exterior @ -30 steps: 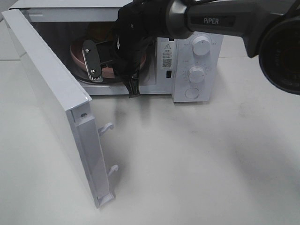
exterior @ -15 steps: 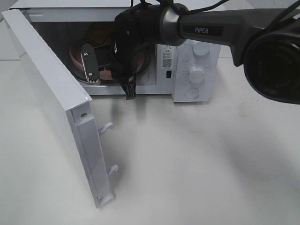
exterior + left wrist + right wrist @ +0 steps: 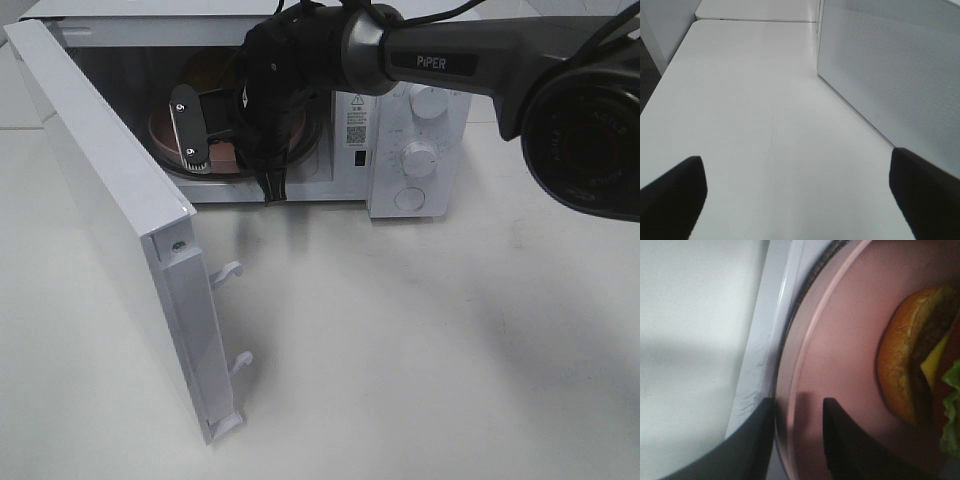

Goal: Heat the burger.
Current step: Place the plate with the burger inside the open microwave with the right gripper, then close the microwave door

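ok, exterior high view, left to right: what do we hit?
open microwave door → right end effector → warning label → control knobs → arm's dark joint housing. I left out the pink plate because the end effector overlaps it.

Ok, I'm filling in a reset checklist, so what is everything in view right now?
microwave: one, white, at the back of the table
door: one, white, swung open on the left
knobs: two, white, on the microwave's control panel
plate: one, pink, inside the microwave
burger: one, golden-brown bun, on the plate
table: one, white, under everything
right gripper: one, black, open, jaws either side of the plate's rim
left gripper: one, black, open, above the table, holding nothing
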